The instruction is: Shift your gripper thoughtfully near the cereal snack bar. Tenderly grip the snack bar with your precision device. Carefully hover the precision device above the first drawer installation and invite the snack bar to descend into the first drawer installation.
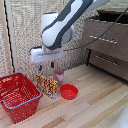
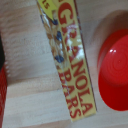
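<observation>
**Exterior view: gripper poised over the granola carton**

The exterior view shows the gripper (image 1: 46,65) hanging from the bulky white arm, its two dark blue-tipped fingers (image 1: 52,64) pointing down. The jaws stand apart with nothing between them. Directly below the jaws stands the cereal snack bar (image 1: 47,85), an upright yellow-orange carton with red print, its top edge just under the fingertips and not touching them. Just behind the carton, slightly toward the exterior view's right of the jaws, stands a pink cup (image 1: 59,76). A red bowl (image 1: 69,92) sits on the wooden table (image 1: 95,107) below the jaws and to the exterior view's right, near the carton. A red basket (image 1: 19,96) rests well off to the exterior view's left of the jaws. The first drawer installation (image 1: 105,32), the top drawer of the brown cabinet, lies well apart from the jaws toward the exterior view's right and looks pulled out a little; the lower drawer (image 1: 109,61) sits under it.

In the wrist view the carton's (image 2: 67,70) narrow top face fills the middle, lettered "GRANOLA BARS", with the red bowl (image 2: 114,70) just beside it. The fingers do not appear in that view.
</observation>
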